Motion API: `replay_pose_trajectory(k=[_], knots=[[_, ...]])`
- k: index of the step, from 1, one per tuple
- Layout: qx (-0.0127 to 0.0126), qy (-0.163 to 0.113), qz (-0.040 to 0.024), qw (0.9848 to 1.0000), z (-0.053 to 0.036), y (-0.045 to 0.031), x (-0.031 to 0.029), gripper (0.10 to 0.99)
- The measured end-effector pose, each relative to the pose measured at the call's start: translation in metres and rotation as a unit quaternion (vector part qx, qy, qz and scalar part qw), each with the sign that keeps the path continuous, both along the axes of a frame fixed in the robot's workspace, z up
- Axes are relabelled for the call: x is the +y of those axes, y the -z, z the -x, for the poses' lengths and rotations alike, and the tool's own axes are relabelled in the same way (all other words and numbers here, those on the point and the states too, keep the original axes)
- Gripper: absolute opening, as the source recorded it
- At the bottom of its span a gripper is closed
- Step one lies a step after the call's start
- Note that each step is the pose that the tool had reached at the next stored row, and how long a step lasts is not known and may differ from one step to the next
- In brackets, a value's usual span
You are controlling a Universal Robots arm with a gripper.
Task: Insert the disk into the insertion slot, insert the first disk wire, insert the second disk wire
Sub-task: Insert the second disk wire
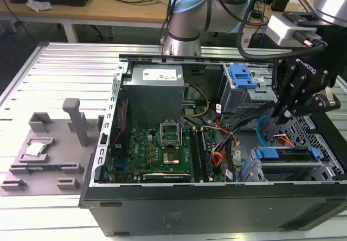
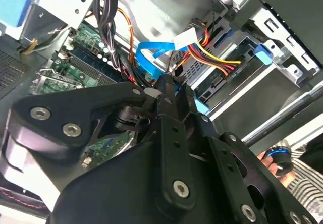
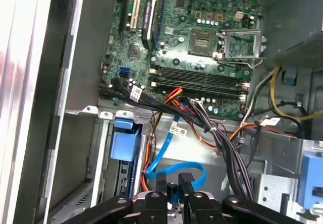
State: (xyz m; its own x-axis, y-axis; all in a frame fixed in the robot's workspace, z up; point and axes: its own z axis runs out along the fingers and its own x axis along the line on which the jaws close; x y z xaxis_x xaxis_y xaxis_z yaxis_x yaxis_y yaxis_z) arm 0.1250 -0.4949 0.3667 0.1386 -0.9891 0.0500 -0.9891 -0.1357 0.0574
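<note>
Black front wall of the open PC case is closest to me. Just behind it, at the exterior view's right, the disk sits seated in the insertion slot, blue carrier edge facing up. In the first wrist view the same disk shows as a blue tab sunk in its grey bay; in the second wrist view the blue frame lies inside the perforated cage.

Gripper hangs right above the slot's back end, fingers drawn close together. In the first wrist view the gripper is part open around a small blue connector at the end of the blue flat cable, which loops once just ahead of the fingertips and runs up toward the board. Second wrist view agrees: gripper tips part open around the cable end, red-yellow-black power wires just beside it, reaching toward the disk.

Middle of the case: green motherboard with an open CPU socket. Behind it the grey power supply, and at the exterior view's right the taller bay with a blue clip.

Outside the case, at the exterior view's left, a grey fixture holds 1 CPU chip on the slatted aluminium table. Robot arm's base joint stands behind the case.
</note>
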Motion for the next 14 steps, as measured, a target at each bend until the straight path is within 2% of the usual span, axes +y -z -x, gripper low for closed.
replay_pose_trajectory(k=[3, 4, 8, 10, 14], knots=[[0.0, 0.0, 0.0031, 1.0, 0.0, 0.0, 0.0, 0.227], [0.0, 0.0, 0.0045, 1.0, 0.0, 0.0, 0.0001, 0.161], [0.0, 0.0, 0.0083, 1.0, 0.0, -0.0001, -0.0006, 0.161], [0.0, 0.0, 0.0095, 1.0, 0.0, 0.0, -0.0046, 0.161], [0.0, 0.0, 0.0119, 0.9999, 0.0, 0.0, -0.0186, 0.161]])
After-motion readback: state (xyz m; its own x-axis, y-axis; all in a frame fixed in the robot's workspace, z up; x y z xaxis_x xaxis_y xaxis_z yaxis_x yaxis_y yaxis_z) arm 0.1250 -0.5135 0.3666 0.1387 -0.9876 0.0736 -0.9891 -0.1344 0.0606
